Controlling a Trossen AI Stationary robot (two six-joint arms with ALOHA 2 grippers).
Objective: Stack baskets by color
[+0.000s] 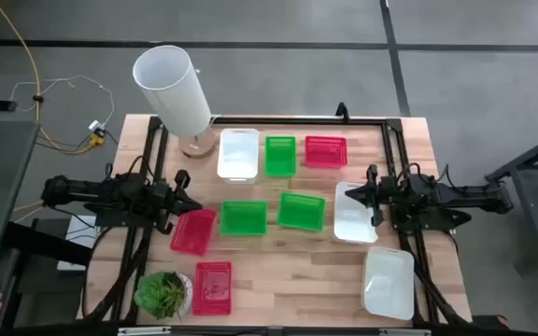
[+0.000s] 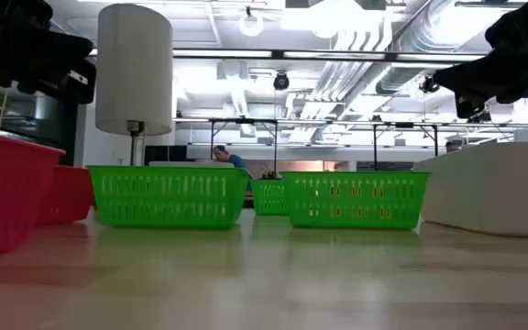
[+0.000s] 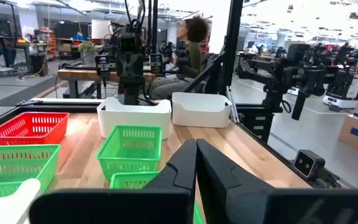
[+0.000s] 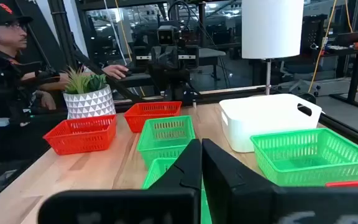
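Near edge, left: red perforated plastic basket (image 1: 213,287) lying flat beside small green potted plant in a white faceted pot (image 1: 162,294).
Near edge, right: white shallow plastic basket (image 1: 389,283) alone by the right corner of the light wooden table (image 1: 297,271).
Middle row, left: second red perforated basket (image 1: 192,231), slightly skewed, just off the left gripper.
Middle row, centre: two bright green perforated baskets (image 1: 243,217) (image 1: 302,211), side by side, apart.
Middle row, right: white basket (image 1: 354,213) under the tip of the right gripper.
Left gripper (image 1: 183,193): hovering above the table's left side, fingers pressed together, holding nothing.
Right gripper (image 1: 351,193): hovering above the right side, pointing inward, fingers closed, nothing between them.
Far row: white basket with handle slots (image 1: 238,154), third green basket (image 1: 280,155), third red basket (image 1: 325,150), lined up left to right, none stacked.
Far left corner: tall white cylinder on a round wooden base (image 1: 174,91), upright.
Beyond the table: seated person in dark clothes (image 4: 5,62) seen in the right wrist view, one hand (image 4: 115,71) on a desk.
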